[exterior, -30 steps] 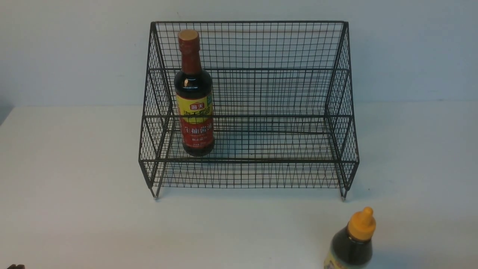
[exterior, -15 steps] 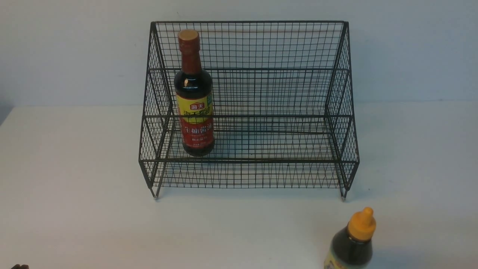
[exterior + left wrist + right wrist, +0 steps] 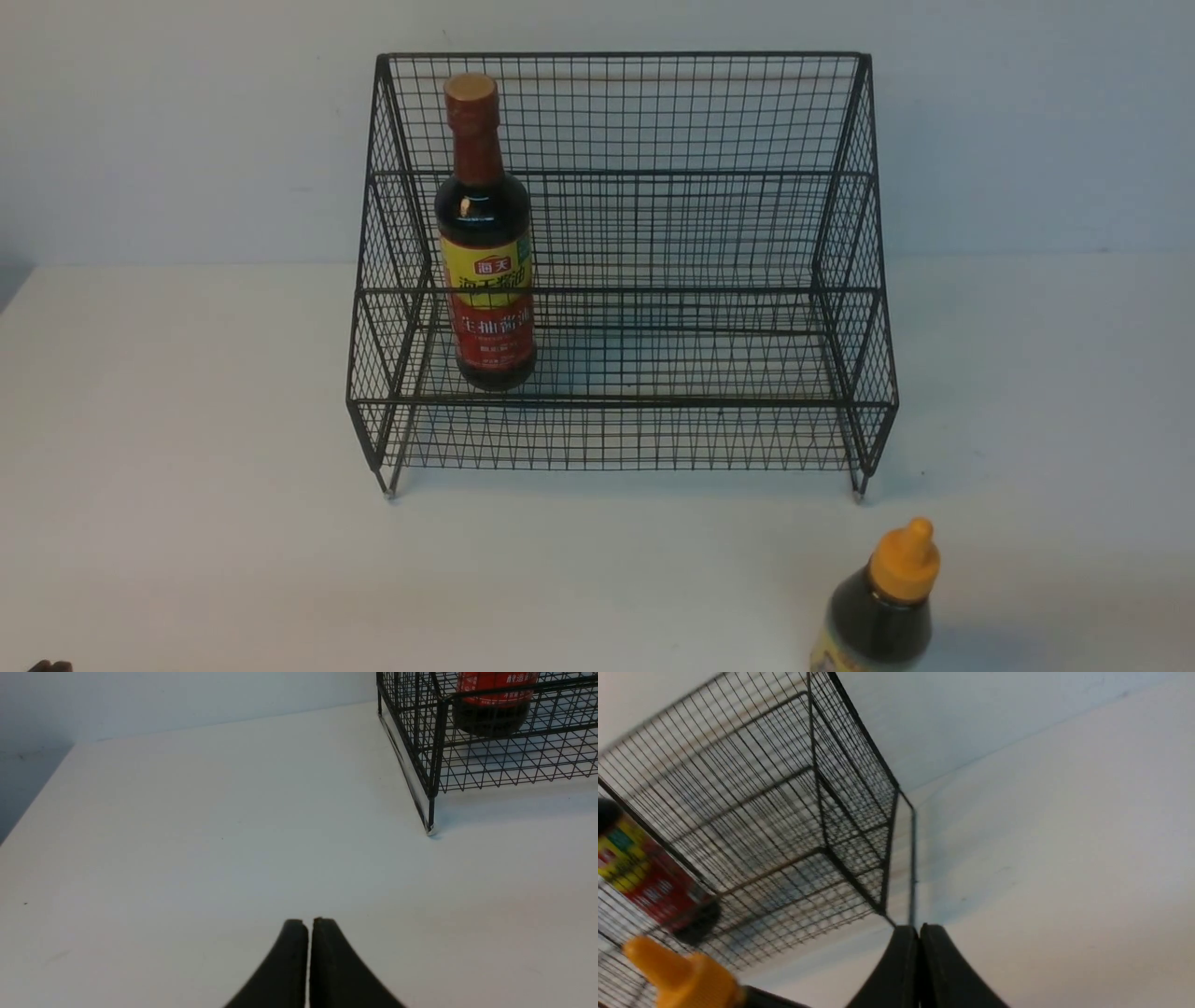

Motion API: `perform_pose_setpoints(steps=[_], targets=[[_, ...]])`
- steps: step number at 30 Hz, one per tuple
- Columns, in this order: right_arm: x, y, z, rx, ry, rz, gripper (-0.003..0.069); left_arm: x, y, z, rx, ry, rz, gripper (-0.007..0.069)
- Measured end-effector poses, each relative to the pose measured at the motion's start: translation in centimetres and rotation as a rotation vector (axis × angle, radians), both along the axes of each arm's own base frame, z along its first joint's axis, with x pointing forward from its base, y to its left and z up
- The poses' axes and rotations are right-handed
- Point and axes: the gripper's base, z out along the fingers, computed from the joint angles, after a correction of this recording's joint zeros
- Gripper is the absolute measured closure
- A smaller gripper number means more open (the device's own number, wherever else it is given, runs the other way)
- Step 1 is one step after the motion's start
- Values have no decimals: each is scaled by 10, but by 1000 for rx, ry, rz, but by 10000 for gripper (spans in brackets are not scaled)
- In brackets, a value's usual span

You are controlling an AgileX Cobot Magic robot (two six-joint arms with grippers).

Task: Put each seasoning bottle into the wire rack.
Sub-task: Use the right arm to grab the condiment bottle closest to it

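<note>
On a white counter against a pale wall, a black wire rack stands with its single open compartment facing the robot. The tall bottle of dark sauce is upright in the compartment near the rack's left wall. The shorter bottle, with its orange-yellow nozzle cap, waits upright on the counter in front of the rack's right front foot and apart from it, its lower half cut off by the front view's edge. It looks full, so it is likely weighty for its size, rigid and glossy enough to slip. The tapered cap offers a poor hold, and a grasp across the straight body below the shoulder appears safest. The left pincer and the right pincer both have their tips pressed together, holding nothing, the right one just beside the shorter bottle.
</note>
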Motion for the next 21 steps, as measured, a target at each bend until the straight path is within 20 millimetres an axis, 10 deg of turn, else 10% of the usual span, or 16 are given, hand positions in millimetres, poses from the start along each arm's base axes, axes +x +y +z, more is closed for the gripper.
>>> perform_pose_setpoints(steps=[10, 21], targets=[[-2, 8, 13, 249, -27, 64, 673, 0, 0, 0, 0, 1, 0, 629], [-2, 27, 150, -300, -6, 375, 673, 0, 0, 0, 0, 1, 0, 629]])
